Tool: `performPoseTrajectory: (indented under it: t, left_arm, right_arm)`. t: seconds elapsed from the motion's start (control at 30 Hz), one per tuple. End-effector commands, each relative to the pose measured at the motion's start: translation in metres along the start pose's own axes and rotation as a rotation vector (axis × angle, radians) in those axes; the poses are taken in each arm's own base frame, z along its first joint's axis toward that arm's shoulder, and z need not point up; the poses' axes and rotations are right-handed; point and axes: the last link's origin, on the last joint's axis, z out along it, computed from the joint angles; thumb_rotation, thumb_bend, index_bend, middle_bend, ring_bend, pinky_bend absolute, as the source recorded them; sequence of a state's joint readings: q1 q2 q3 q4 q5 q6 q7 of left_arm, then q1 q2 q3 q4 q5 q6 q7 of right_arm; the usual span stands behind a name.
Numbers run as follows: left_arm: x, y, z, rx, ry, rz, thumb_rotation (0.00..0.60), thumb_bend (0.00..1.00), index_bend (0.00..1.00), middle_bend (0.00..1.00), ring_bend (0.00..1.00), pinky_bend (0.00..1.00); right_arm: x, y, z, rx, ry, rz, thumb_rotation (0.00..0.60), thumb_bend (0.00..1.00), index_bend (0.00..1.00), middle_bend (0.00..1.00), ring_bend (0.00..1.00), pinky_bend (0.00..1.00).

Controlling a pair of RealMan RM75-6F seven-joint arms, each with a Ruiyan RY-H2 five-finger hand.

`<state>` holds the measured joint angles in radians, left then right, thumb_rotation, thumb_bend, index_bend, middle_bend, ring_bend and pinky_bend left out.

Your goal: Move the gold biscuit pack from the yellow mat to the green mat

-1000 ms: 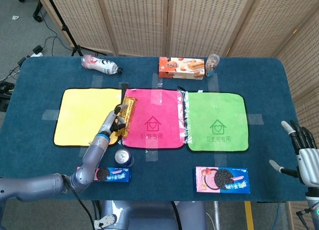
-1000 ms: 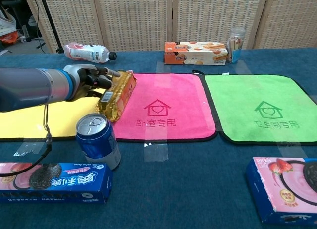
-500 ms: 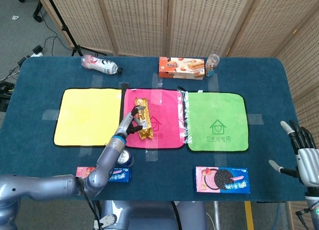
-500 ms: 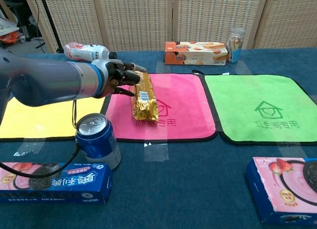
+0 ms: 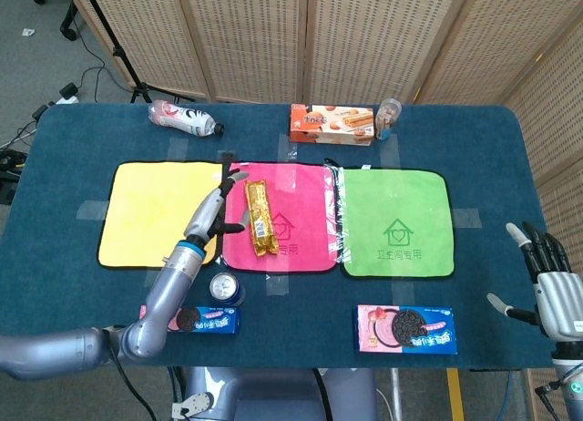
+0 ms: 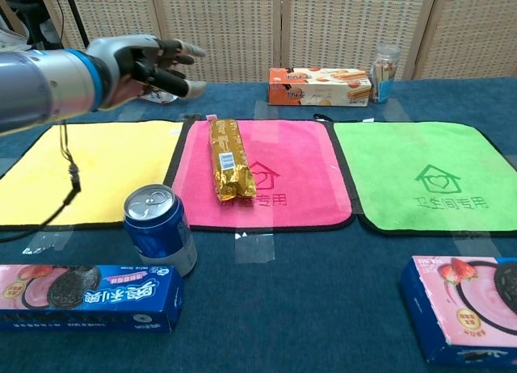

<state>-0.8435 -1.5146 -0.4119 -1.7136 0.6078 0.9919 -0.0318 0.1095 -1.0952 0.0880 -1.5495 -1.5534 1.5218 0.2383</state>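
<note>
Head view shows the gold biscuit pack (image 5: 260,218) lying lengthwise on the left half of the pink mat (image 5: 281,217), just inside its edge beside the yellow mat (image 5: 160,213). Left hand (image 5: 214,209) hovers spread, holding nothing. Green mat (image 5: 395,222) lies bare to the right. Right hand (image 5: 547,284) is spread and holds nothing at the table's near right edge.
</note>
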Motion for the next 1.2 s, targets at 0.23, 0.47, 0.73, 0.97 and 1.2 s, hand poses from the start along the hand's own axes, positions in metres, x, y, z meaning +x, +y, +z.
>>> performPoseTrajectory:
  t: [0.23, 0.47, 0.73, 0.97, 1.2]
  left_arm:
    - [0.096, -0.038, -0.072, -0.006, 0.212, 0.484, 0.600, 0.00, 0.00, 0.00, 0.00, 0.00]
    - [0.133, -0.067, -0.124, 0.072, 0.358, 0.650, 0.600, 0.00, 0.00, 0.00, 0.00, 0.00]
    - [0.156, -0.103, -0.171, 0.179, 0.409, 0.669, 0.600, 0.00, 0.00, 0.00, 0.00, 0.00]
    - [0.170, -0.119, -0.194, 0.220, 0.426, 0.628, 0.600, 0.00, 0.00, 0.00, 0.00, 0.00]
    - [0.176, -0.118, -0.196, 0.221, 0.439, 0.622, 0.600, 0.00, 0.00, 0.00, 0.00, 0.00]
  right_arm:
    - [-0.007, -0.012, 0.017, 0.054, 0.020, -0.067, 0.600, 0.00, 0.00, 0.00, 0.00, 0.00]
    - [-0.003, -0.052, 0.057, 0.248, -0.048, -0.232, 0.600, 0.00, 0.01, 0.00, 0.00, 0.00]
    - [-0.013, -0.120, 0.117, 0.478, -0.240, -0.304, 0.600, 0.04, 0.09, 0.00, 0.00, 0.00]
    - [-0.042, -0.187, 0.160, 0.630, -0.331, -0.391, 0.600, 0.48, 0.15, 0.00, 0.00, 0.00]
    - [-0.085, -0.263, 0.188, 0.781, -0.333, -0.470, 0.600, 1.00, 0.21, 0.03, 0.00, 0.00]
